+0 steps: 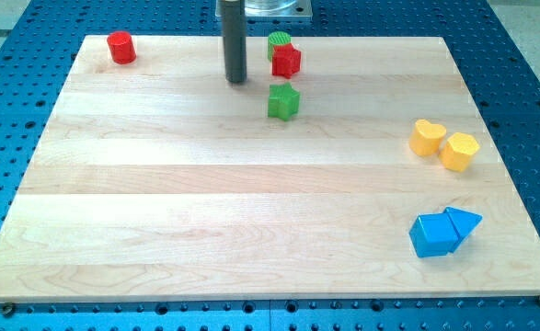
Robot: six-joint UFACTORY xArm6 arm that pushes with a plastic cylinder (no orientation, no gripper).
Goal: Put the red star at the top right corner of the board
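My tip (237,81) rests on the wooden board (159,211) near the view's top edge, a little left of centre. The rod has no fingers, so nothing opens, closes or grips; it is a plain dark rod standing upright. The red star (286,61) lies just to the view's right of my tip, a small gap between them, not touching as far as I can tell. Behind the red star, touching or nearly so, sits a green cylinder (278,40) at the board's top edge. A green star (283,101) lies just below the red star, apart from it. A red cylinder (120,47) stands at the top left corner. On the view's right side, a yellow heart (426,137) and a yellow hexagon (459,151) sit side by side, touching. Lower right, a blue cube (433,235) and a blue triangle (464,222) sit pressed together.
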